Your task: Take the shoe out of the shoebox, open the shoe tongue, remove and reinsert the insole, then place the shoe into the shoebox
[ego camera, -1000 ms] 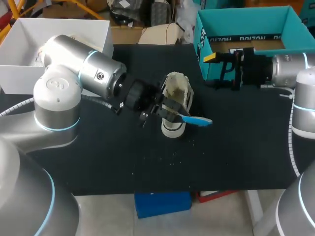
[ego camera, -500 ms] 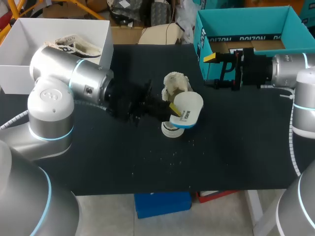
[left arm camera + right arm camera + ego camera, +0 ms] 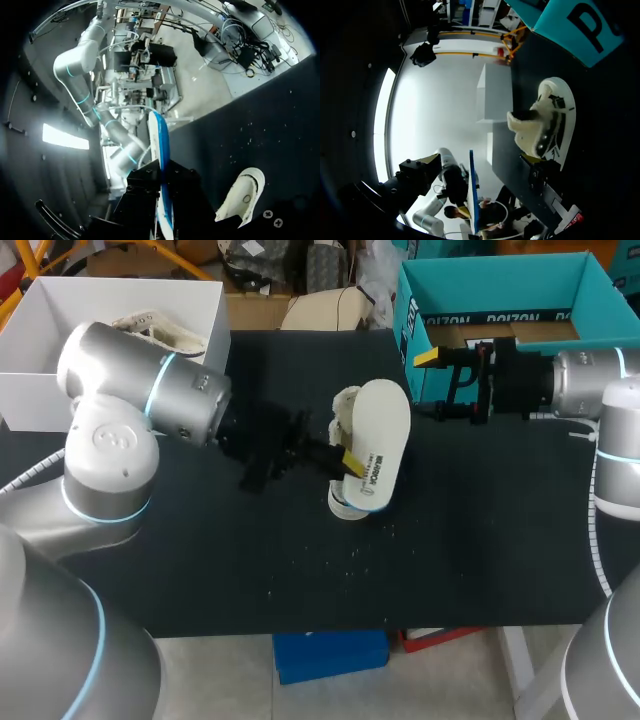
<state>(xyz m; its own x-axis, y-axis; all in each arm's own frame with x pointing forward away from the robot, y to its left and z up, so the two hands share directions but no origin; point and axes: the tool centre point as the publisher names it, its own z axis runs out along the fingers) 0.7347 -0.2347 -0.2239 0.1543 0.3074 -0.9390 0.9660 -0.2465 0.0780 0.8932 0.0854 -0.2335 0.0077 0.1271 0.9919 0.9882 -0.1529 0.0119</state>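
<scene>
My left arm enters from the left of the head view and extends to the centre of the frame. The left fingers (image 3: 351, 462) are clamped on the flat white insole with a blue edge (image 3: 376, 445). The insole is held above the black counter (image 3: 450, 540) with its broad white face toward the camera. In the left wrist view the insole (image 3: 161, 165) appears edge-on, pinched between the two black finger bodies.

The cream low-top shoe (image 3: 347, 406) lies on the counter at centre frame, outside the box and partly hidden behind the insole. In the left wrist view the shoe (image 3: 244, 195) rests on the counter beside the fingers. In the right wrist view it (image 3: 547, 125) lies ahead of the fingers with its dark opening showing.

The open teal cardboard shoebox (image 3: 500, 285) sits at the upper right of the head view. The right fingers (image 3: 425, 357) hang just beside its near left corner – apart, with nothing between them.

An open white box (image 3: 40, 340) at the upper left holds a second pale shoe (image 3: 150, 325).
</scene>
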